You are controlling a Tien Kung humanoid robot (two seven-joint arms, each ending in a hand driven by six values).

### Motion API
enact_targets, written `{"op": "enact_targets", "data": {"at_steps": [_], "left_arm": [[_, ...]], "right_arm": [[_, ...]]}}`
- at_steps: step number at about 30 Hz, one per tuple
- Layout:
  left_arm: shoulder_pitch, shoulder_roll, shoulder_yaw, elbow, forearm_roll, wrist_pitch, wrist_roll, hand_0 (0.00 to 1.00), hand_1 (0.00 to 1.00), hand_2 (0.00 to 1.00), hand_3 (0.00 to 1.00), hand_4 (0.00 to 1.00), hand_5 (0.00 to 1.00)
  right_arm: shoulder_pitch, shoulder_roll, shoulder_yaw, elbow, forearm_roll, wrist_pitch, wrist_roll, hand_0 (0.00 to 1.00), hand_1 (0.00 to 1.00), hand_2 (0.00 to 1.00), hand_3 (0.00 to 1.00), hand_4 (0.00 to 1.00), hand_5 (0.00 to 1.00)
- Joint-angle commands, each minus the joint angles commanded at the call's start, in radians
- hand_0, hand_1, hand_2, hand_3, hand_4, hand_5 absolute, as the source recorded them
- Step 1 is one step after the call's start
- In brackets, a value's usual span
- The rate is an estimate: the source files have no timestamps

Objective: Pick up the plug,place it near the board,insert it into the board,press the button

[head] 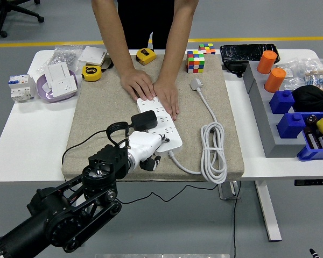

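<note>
**Ana:** Head view first, biggest things down. The white table [21,156] carries a beige mat [102,115], and on the mat lies the white power strip [160,122], the board of the task. A person at the far side presses both hands [151,88] flat on its far end, which looks like steadying it.

**Ben:** And the robot?

**Ana:** Only the left arm is in view, reaching in from the lower left. Its left hand [145,148] sits at the strip's near end, fingers curled loosely, gripping nothing that can be seen.

**Ben:** So where's the plug?

**Ana:** The black plug [144,120] stands on the strip's near sockets, its cable [78,144] trailing left over the mat. It looks seated, though how deep cannot be told.

**Ben:** Then pick-up, placing and probably insertion are done?

**Ana:** That's the reading. Pressing the button seems to be what's left; the button itself cannot be made out.
</note>
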Motion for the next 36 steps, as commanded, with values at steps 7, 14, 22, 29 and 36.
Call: {"op": "enact_targets", "data": {"at_steps": [7,14,22,29,36], "left_arm": [[0.002,0.003,0.001,0.014,0.0,-0.014,0.01,0.135,0.063,0.167,0.816,0.505,0.045],[0.007,0.006,0.0,0.014,0.0,-0.007,0.006,0.136,0.063,0.166,0.799,0.502,0.044],[0.035,0.015,-0.024,-0.083,0.0,0.084,-0.057,0.159,0.078,0.177,0.78,0.5,0.028],[0.108,0.039,-0.062,-0.159,-0.227,0.227,-0.239,0.314,0.316,0.381,0.68,0.612,0.002],[0.167,0.054,-0.045,-0.17,-0.519,0.313,-0.48,0.946,0.998,0.998,0.998,0.896,0.257]], "right_arm": [[0.0,0.0,0.003,0.0,-0.002,-0.001,0.0,0.758,0.764,0.751,0.797,0.998,0.937],[0.0,-0.001,0.003,0.0,-0.001,-0.001,0.0,0.758,0.764,0.751,0.797,0.998,0.938],[-0.002,0.0,0.004,0.0,0.001,0.0,0.0,0.759,0.764,0.751,0.797,0.998,0.938],[-0.004,-0.015,0.031,0.0,-0.002,-0.003,0.001,0.759,0.764,0.751,0.796,0.998,0.938],[-0.003,-0.034,0.065,0.0,-0.021,-0.003,-0.002,0.758,0.764,0.751,0.797,0.998,0.938]]}}
